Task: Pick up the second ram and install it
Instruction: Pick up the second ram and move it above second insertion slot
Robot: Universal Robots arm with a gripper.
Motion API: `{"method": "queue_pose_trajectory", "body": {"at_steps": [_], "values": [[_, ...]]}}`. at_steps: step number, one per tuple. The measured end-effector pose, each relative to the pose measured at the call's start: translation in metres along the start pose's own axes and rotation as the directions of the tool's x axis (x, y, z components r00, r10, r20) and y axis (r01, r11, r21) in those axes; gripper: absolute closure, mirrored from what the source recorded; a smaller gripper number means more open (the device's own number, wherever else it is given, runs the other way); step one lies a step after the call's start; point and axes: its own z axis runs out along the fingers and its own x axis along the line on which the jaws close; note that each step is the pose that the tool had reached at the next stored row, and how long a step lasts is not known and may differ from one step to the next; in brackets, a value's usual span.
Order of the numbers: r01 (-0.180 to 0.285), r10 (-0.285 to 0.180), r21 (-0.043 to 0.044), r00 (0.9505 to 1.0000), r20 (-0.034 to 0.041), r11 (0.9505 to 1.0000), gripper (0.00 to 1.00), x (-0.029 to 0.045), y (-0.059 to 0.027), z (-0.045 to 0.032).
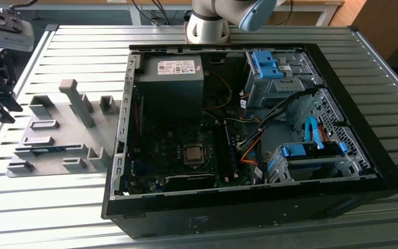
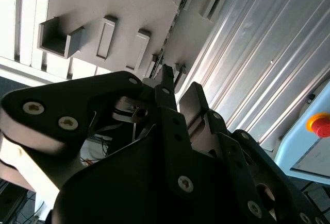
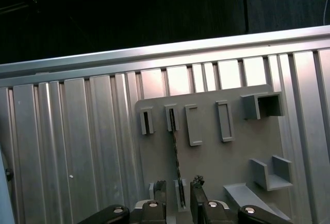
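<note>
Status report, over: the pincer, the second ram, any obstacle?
Pincer open, lined up with ram. Ram stands on edge in grey holder, not gripped. No obstacle seen between them.

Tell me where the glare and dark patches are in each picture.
Exterior view: the computer case interior is dim, the slatted table glaring white on the left, duller on the right. Second wrist view: some slats glare white, the gripper looms dark. First wrist view: bright bands on the slats, near-black beyond the table's edge.

The hand [image 3: 178, 185] points down, its fingers [image 3: 197, 184] spread apart
</note>
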Motion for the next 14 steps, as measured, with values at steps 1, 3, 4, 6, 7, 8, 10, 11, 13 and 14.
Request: {"method": "queue_pose_trajectory", "body": {"at_steps": [1, 3, 4, 6, 7, 8, 10, 11, 13, 14], "values": [[0.0, 0.0, 0.0, 1.0, 0.0, 1.0, 0.67, 0.0, 0.0, 0.0002], [0.0, 0.0, 0.0002, 1.0, 0.0, 1.0, 0.67, 0.0, 0.0, 0.0006], [0.0, 0.0, 0.0003, 1.0, 0.0, 1.0, 0.67, 0.0, 0.0, 0.0009], [0.0, 0.0, 0.0004, 1.0, 0.0001, 1.0, 0.67, 0.0, -0.0001, 0.0016], [0.0, 0.0, 0.0004, 1.0, 0.0001, 1.0, 0.67, 0.0, 0.0, 0.002], [0.0, 0.0, 0.0004, 1.0, 0.0001, 1.0, 0.67, 0.0, -0.0001, 0.0023], [0.0, 0.0, 0.0004, 1.0, 0.0, 1.0, 0.67, 0.0, -0.0001, 0.0033], [0.0, 0.0, 0.0004, 1.0, 0.0, 1.0, 0.67, 0.0, -0.0001, 0.0038], [0.0, 0.0, 0.0004, 1.0, 0.0, 1.0, 0.67, 0.0001, -0.0001, 0.0049], [0.0, 0.0, 0.0004, 1.0, 0.0001, 1.0, 0.67, 0.0001, -0.0002, 0.0055]]}}
